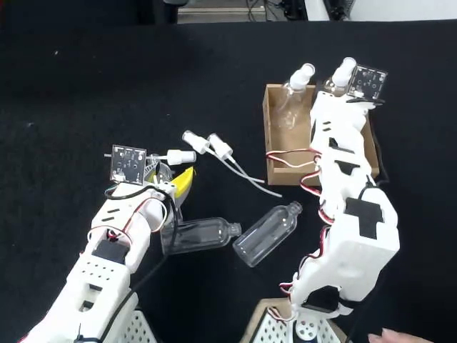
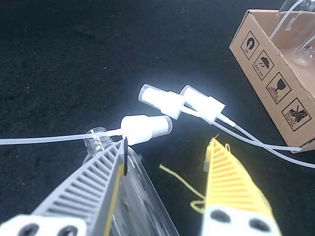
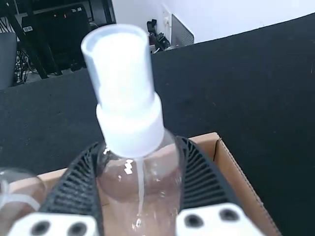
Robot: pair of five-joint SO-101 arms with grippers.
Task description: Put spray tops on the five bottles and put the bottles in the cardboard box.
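Over on the left of the black table (image 1: 107,71), my left gripper (image 1: 170,180) (image 2: 169,145) sits low. Its grey and yellow jaws are spread well apart, with nothing pinched between them. A clear plastic bottle with a bare neck (image 2: 96,139) lies under the grey jaw. A white spray top with a long thin tube (image 1: 180,156) (image 2: 146,129) lies just past that jaw's tip, its tube running across the bottle's mouth. I cannot tell whether the top touches the jaw.

Just to the right, two more white spray tops (image 1: 196,140) (image 2: 160,101) lie side by side on the cloth, with their tubes trailing toward the box. Closer to the arm bases, an uncapped clear bottle on its side (image 1: 200,236) rests beside my left arm. A second uncapped clear bottle (image 1: 268,232) lies at an angle just right of it, neck pointing toward the box.

Further right stands the brown cardboard box (image 1: 270,136) (image 2: 275,83) (image 3: 231,162). A clear bottle already fitted with a white spray top (image 1: 293,96) stands upright in its left half.

At the box's right half, my right gripper (image 1: 337,89) (image 3: 138,147) has its black jaws closed against the sides of another capped clear bottle (image 1: 344,71) (image 3: 129,103), held upright. I cannot tell whether its base rests on the box floor.
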